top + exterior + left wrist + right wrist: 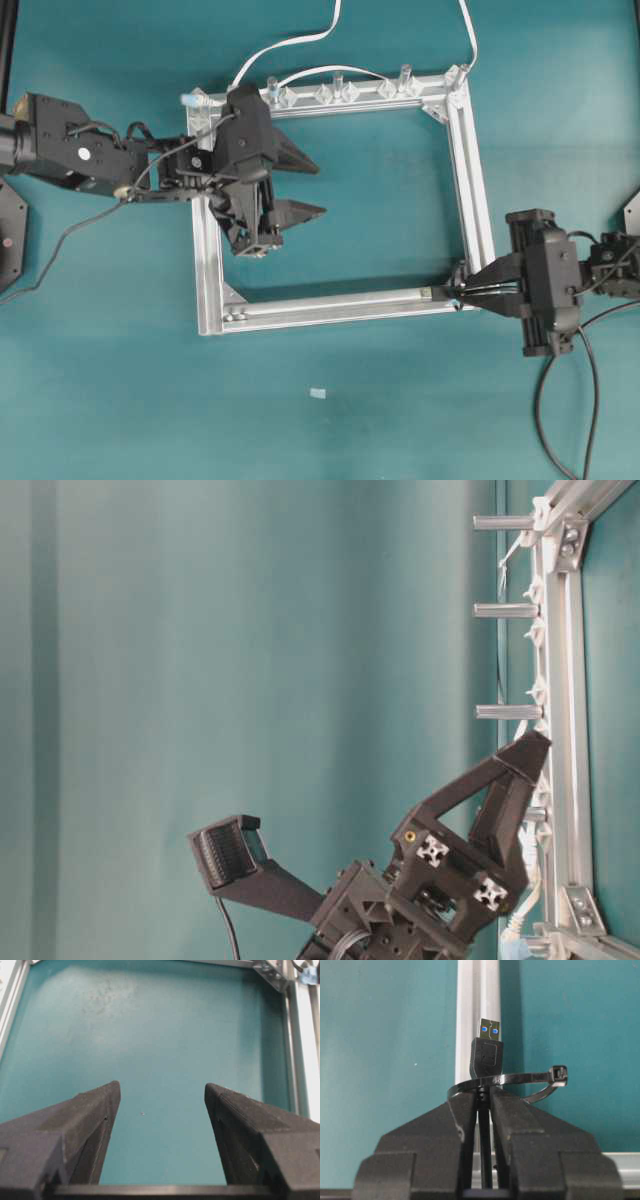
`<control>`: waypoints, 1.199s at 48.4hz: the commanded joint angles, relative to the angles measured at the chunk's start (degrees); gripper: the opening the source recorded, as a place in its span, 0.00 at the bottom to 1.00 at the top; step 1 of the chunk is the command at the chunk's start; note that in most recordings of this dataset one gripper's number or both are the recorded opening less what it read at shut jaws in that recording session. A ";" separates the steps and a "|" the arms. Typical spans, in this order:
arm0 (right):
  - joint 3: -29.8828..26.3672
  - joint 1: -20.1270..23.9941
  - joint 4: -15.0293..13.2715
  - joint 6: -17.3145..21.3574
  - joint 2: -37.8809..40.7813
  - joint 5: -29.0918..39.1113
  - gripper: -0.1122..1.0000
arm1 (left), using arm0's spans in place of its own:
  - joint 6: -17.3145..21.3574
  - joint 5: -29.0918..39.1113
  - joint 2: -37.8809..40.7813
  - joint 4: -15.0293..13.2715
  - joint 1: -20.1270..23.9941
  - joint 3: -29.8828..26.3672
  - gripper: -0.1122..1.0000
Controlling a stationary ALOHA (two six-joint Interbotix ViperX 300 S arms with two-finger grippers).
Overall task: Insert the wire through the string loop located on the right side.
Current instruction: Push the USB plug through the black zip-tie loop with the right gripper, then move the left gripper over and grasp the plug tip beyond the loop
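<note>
The right gripper (pixel 484 1105) pinches the wire (pixel 485 1150) just behind its plug (pixel 487 1052), whose tip already pokes past the loop (pixel 500 1080) toward 12 o'clock along the frame (pixel 477 1000). I'd keep pushing straight, level, so the loop doesn't snag the plug's shoulder. The left gripper (pixel 162 1110) is spread wide, holding nothing

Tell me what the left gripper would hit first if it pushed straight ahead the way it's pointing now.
Probably nothing soon. The open left gripper points across bare table inside the frame. Going on, it would meet the frame's far rail, though depth is hard to judge.
</note>
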 commanded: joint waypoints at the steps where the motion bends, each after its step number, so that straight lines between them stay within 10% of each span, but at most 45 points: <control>1: -1.58 -0.18 -0.09 -0.09 0.09 -0.62 0.21 | -0.18 -0.26 -0.70 0.09 -0.79 -0.44 0.71; 58: -2.37 -0.26 -0.09 0.00 0.79 -0.44 0.21 | -1.85 4.39 -0.70 0.00 -14.77 -1.85 0.71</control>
